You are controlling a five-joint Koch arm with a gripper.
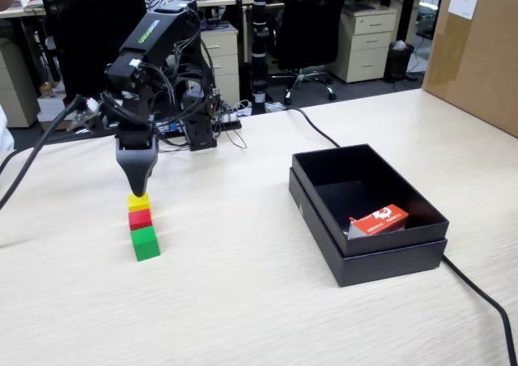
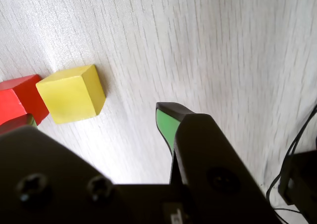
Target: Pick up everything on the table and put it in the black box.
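Right now your jaws (image 1: pixel 138 189) hang open and empty just above the yellow cube (image 2: pixel 73 93), far end of the yellow-red-green row on the counter (image 1: pixel 243 301), so shift toward it before closing.

Three cubes (image 1: pixel 142 220) in a touching row lie well left of the box (image 1: pixel 366 212); a carton (image 1: pixel 379 219) lies inside

In the wrist view the red cube (image 2: pixel 17 100) is cut by the left edge, and the gripper (image 2: pixel 114 135) body hides its lower part. Two green-padded fingertips show there. In the fixed view the carton (image 1: pixel 379 219) sits partly behind the black box's (image 1: pixel 368 257) near wall; its print is perhaps lettering, too small to read.
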